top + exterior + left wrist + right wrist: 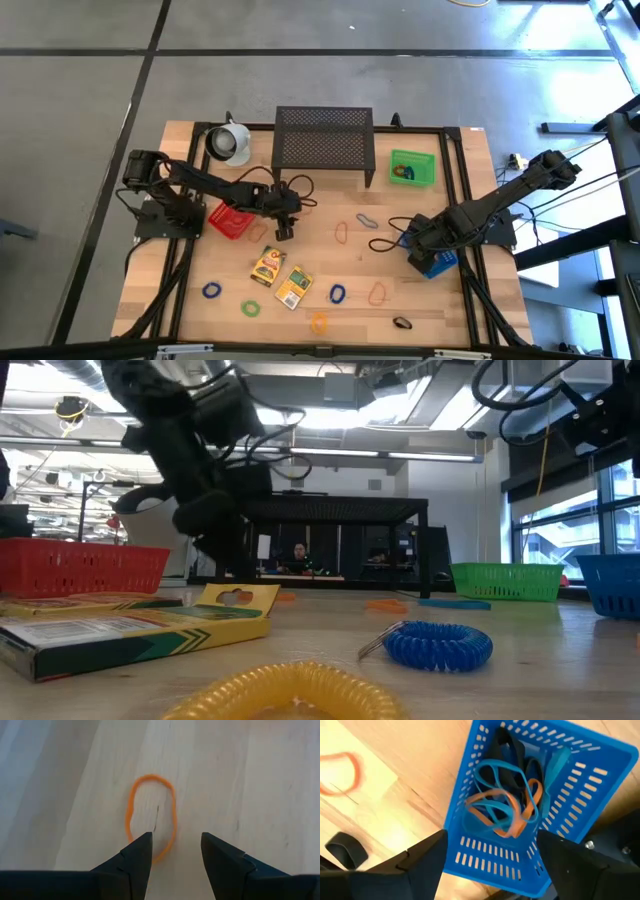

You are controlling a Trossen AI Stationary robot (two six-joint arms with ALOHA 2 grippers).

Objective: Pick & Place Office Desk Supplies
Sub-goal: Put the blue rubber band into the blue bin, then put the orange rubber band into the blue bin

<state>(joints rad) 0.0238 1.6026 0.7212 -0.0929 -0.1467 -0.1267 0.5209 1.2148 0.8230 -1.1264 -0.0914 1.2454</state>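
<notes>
Your wooden table (pixel 440 310) stands on a grey floor, with a black mesh shelf (pixel 324 140) at its far edge, a white mug (pixel 230 142) beside that shelf and a green bin (pixel 412 168) on the shelf's other side. Your left gripper (pixel 283 227) hangs near the middle of the table, just beside the red bin (pixel 230 220); its fingers (pixel 136 862) are spread apart and hold nothing, with an orange loop (pixel 151 815) lying flat on the wood just ahead of them. Your right gripper (pixel 490 860) hovers over the blue bin (pixel 580 785) close to the table's right edge, its jaws wide apart and empty. Inside that bin you can see blue, orange and black loops (pixel 505 805) tangled together. Two yellow packets (pixel 280 275) lie side by side toward the near edge. More loops are scattered across the near half: a blue one (pixel 211 291) and a green one (pixel 250 308) toward the near left corner, another blue one (pixel 337 293), an orange one (pixel 377 292), a yellow one (pixel 319 323) and a black one (pixel 403 323) by the near edge.
</notes>
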